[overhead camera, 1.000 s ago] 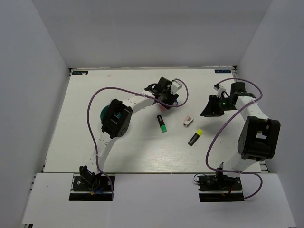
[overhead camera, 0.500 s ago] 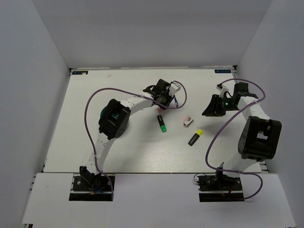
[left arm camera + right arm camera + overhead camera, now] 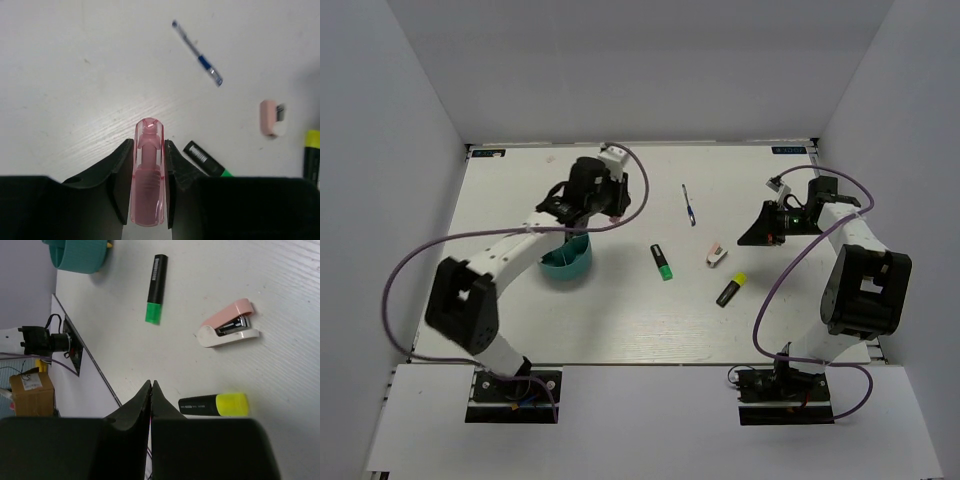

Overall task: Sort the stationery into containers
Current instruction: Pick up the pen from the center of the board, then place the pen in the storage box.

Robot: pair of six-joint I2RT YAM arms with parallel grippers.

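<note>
My left gripper is shut on a translucent pink marker, held upright between its fingers and raised off the table. From above, the left gripper hangs just beyond the round teal container. On the table lie a blue pen, a black-green highlighter, a small white-pink piece and a black-yellow highlighter. My right gripper is shut on nothing and hovers at the right, near the black-yellow highlighter.
White walls close in the table on the left, back and right. The left arm's purple cable loops over the table's left half. The right arm's elbow stands near the right edge.
The left arm swung left from the table's middle to the teal container, carrying the pink marker, which uncovered the blue pen. The right gripper has closed.
</note>
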